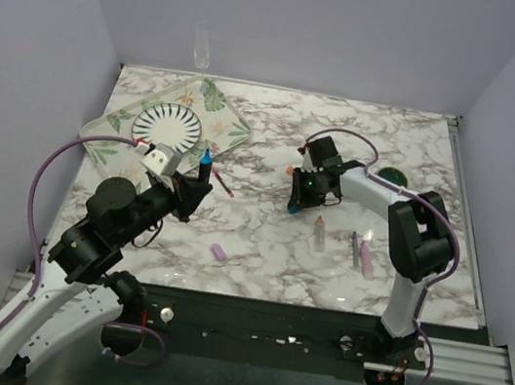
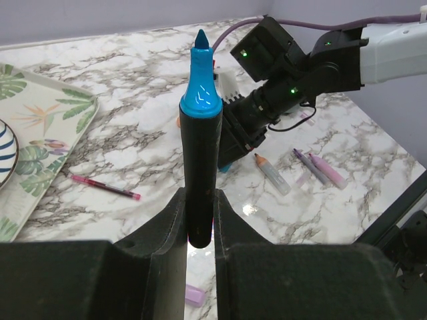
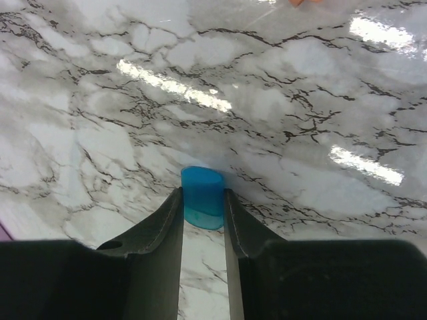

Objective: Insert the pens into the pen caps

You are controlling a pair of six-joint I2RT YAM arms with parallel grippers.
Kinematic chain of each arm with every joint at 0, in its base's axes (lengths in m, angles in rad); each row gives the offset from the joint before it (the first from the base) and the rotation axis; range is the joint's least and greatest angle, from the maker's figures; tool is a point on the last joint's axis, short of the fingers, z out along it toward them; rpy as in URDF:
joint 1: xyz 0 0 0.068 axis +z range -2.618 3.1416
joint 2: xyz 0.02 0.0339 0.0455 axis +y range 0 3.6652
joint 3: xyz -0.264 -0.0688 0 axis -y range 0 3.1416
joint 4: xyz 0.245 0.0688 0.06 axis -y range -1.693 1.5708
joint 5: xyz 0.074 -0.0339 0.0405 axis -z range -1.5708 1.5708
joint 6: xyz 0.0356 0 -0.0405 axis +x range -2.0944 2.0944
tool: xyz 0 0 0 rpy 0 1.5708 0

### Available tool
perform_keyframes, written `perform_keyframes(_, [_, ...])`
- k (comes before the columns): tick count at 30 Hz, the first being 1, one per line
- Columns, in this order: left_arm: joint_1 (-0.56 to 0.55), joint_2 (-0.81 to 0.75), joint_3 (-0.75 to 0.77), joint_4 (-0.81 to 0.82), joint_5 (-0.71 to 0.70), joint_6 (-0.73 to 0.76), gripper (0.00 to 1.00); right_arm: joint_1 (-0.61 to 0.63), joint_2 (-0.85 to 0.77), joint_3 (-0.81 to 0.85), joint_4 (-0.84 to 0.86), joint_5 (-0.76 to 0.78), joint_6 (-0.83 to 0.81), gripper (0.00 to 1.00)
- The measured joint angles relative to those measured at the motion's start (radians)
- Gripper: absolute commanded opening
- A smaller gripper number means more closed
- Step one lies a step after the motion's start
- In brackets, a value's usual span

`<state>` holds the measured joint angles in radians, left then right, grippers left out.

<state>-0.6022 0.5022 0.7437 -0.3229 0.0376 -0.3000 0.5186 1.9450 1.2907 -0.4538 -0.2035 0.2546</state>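
Grips black-bodied, blue-tipped plastic marker (image 2: 199,147) upright in left gripper (image 2: 200,203); pinches stubby blue plastic cap (image 3: 202,183) on marble tabletop (image 3: 300,133) with right gripper (image 3: 203,203); risks squirting cap sideways if pinched off-centre.

The left arm (image 1: 99,225) reaches up from the lower left, its left gripper (image 2: 199,203) clamping the black marker (image 2: 198,147) upright. The right arm (image 1: 416,237) folds toward centre, its right gripper (image 3: 202,200) pinching the blue cap (image 3: 201,183).
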Motion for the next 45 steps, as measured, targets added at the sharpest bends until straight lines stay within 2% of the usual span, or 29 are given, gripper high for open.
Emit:
perform_keyframes(4, [0.0,0.0,0.0,0.0,0.0,0.0,0.0,0.039,-0.001,0.009,-0.007,0.048,0.016,0.28])
perform_keyframes(8, [0.0,0.0,0.0,0.001,0.0,0.0,0.0,0.063,-0.001,0.018,-0.02,0.098,0.029,0.36])
perform_keyframes(11, [0.0,0.0,0.0,0.003,0.0,0.0,0.0,0.072,-0.001,0.021,-0.024,0.117,0.034,0.36])
perform_keyframes(14, [0.0,0.0,0.0,0.006,0.0,0.001,0.0,0.084,-0.001,0.025,-0.029,0.136,0.037,0.33])
perform_keyframes(17, [0.0,0.0,0.0,0.007,0.0,0.0,0.0,0.098,0.003,0.036,-0.046,0.151,0.038,0.27])
perform_keyframes(25, [0.0,0.0,0.0,0.006,0.0,0.001,0.0,0.138,0.024,0.083,-0.101,0.215,0.049,0.25])
perform_keyframes(28, [0.0,0.0,0.0,0.006,0.0,0.001,0.0,0.148,0.025,0.089,-0.113,0.239,0.06,0.29])
perform_keyframes(29, [0.0,-0.001,0.0,0.006,0.0,0.001,0.0,0.156,0.025,0.09,-0.121,0.245,0.063,0.35])
perform_keyframes(33, [0.0,-0.006,0.0,0.006,-0.001,0.001,0.0,0.168,0.029,0.096,-0.128,0.261,0.066,0.47])
perform_keyframes(45, [0.0,-0.02,0.0,0.006,-0.002,0.001,0.0,0.18,0.043,0.102,-0.144,0.277,0.058,0.49])
